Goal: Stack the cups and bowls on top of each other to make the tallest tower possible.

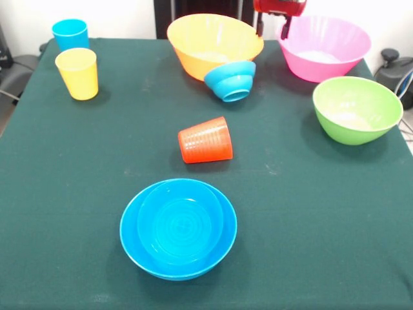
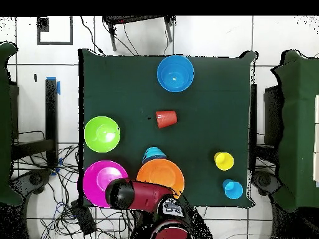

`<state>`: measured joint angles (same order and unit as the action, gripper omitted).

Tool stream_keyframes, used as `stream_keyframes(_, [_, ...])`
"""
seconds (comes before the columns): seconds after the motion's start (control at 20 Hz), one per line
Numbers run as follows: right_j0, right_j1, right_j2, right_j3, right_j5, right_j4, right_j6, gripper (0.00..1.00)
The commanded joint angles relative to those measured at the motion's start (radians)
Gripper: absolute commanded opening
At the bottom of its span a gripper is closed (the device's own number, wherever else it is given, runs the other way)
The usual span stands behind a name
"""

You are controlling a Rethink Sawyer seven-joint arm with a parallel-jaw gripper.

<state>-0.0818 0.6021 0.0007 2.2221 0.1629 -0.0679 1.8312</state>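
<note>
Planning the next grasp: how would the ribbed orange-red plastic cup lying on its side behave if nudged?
The ribbed orange-red plastic cup lies on its side on the green table cloth, so it would probably roll. Being tapered, it would likely curve rather than roll straight. It looks light; the ribs may help grip.

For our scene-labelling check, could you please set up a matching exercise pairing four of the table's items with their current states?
Things:
1. orange-red cup
2. yellow cup
3. small blue bowl
4. green bowl

States:
A. tilted, leaning against the yellow-orange bowl
B. upright beside the sky blue cup
C. lying on its side
D. upright, alone, holding nothing

Pairs: 1-C, 2-B, 3-A, 4-D
</note>
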Motion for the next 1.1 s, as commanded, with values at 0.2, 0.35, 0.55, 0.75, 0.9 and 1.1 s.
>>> stream_keyframes(0.2, [-0.035,-0.094,0.060,-0.086,-0.052,-0.023,0.163,1.00])
stream_keyframes(0.35, [-0.049,-0.099,0.073,-0.070,-0.077,-0.009,0.167,1.00])
stream_keyframes(0.55, [-0.062,-0.094,0.075,-0.069,-0.077,-0.001,0.162,1.00])
stream_keyframes(0.75, [-0.078,-0.102,0.083,-0.064,-0.088,0.012,0.155,1.00])
stream_keyframes(0.9, [-0.105,-0.103,0.085,-0.079,-0.073,0.022,0.132,1.00])
stream_keyframes(1.1, [-0.135,-0.032,0.083,-0.080,0.026,0.049,0.071,1.00])
